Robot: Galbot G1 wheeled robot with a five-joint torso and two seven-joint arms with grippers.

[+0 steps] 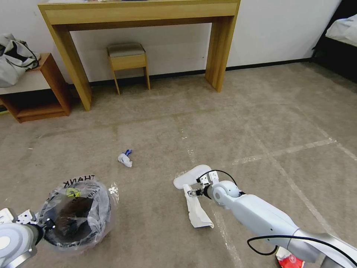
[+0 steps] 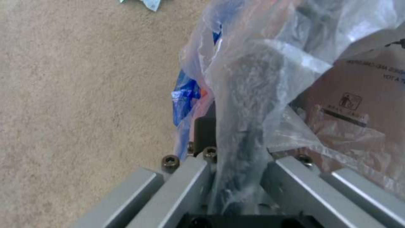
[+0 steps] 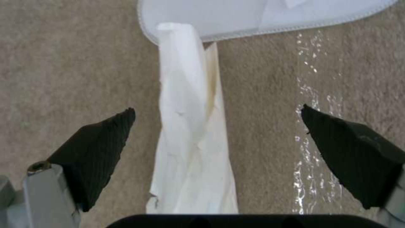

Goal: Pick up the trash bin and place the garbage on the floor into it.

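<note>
The trash bin (image 1: 76,210), lined with a clear plastic bag with black lettering, is at the lower left, and my left gripper (image 1: 41,225) is shut on its near rim. In the left wrist view the left gripper (image 2: 236,142) clamps the bagged rim (image 2: 253,95). My right gripper (image 1: 198,187) hangs open just above a long crumpled white paper (image 1: 197,212) on the carpet. In the right wrist view the paper (image 3: 185,133) lies between the spread fingers (image 3: 101,148) of the right gripper (image 3: 217,107). A small white-and-blue crumpled scrap (image 1: 125,158) lies further out.
A white slipper (image 1: 191,175) touches the paper's far end, also seen as the slipper (image 3: 253,15). A red item (image 1: 290,260) sits under my right arm. Wooden desk (image 1: 141,15), stool (image 1: 128,59), low shelf (image 1: 37,93) and bed (image 1: 342,33) line the back. Tape strips cross the carpet.
</note>
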